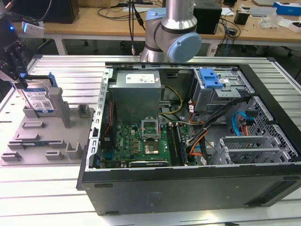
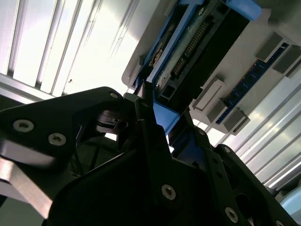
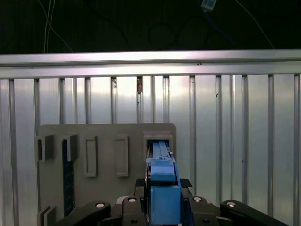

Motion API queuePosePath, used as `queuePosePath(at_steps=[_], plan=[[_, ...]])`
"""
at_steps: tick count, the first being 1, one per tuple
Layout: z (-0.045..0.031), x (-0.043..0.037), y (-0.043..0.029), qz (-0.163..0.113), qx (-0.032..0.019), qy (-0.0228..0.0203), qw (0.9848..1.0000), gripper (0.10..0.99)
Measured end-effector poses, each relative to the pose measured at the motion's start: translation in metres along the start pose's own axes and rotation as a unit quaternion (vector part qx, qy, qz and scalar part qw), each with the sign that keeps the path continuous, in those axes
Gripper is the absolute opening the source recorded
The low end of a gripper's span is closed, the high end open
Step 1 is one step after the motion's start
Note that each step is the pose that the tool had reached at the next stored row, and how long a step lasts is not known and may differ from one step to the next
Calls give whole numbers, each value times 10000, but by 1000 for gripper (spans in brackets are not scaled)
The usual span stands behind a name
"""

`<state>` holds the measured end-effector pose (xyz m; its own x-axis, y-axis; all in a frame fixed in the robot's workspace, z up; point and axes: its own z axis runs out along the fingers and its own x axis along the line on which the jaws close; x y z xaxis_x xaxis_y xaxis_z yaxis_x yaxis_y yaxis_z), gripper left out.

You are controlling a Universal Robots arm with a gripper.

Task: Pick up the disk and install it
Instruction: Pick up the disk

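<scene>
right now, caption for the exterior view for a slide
Gripper opening around the disk, upright in its grey fixture beside the open computer case.

A ribbed aluminium table point(image 1: 42, 188) spread across the foreground, its slats glaring with reflected light. Behind it ran a wooden workbench point(image 1: 94, 21) carrying dark cables point(image 1: 132, 21), a black box point(image 1: 208, 16) and a blue carton point(image 1: 288, 7). Shadow lay beneath the workbench.
</scene>
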<state>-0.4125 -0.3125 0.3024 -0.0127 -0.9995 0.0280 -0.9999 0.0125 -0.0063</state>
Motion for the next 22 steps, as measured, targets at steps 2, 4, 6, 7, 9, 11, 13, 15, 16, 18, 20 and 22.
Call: queuePosePath(at_steps=[2, 4, 6, 7, 9, 11, 13, 15, 16, 18, 20, 22], plan=[[0, 0, 0, 0, 0, 0, 10000, 365], [1, 0, 0, 0, 0, 0, 10000, 365], [-1, 0, 0, 0, 1, 0, 10000, 365], [-13, 0, -1, 1, 4, -2, 10000, 365], [-72, 2, 0, 1, 1, 0, 10000, 365], [-130, 4, -1, 1, 0, 0, 10000, 365], [-182, 5, -1, 1, 0, 0, 10000, 365], [-279, 8, -2, 1, 0, 0, 10000, 365], [-317, 9, -2, 1, 0, 0, 10000, 365], [-380, 11, -2, 1, 0, 0, 10000, 365], [-463, 13, -3, 1, 0, 0, 10000, 365], [-585, 16, -4, 1, 0, 0, 10000, 365]])
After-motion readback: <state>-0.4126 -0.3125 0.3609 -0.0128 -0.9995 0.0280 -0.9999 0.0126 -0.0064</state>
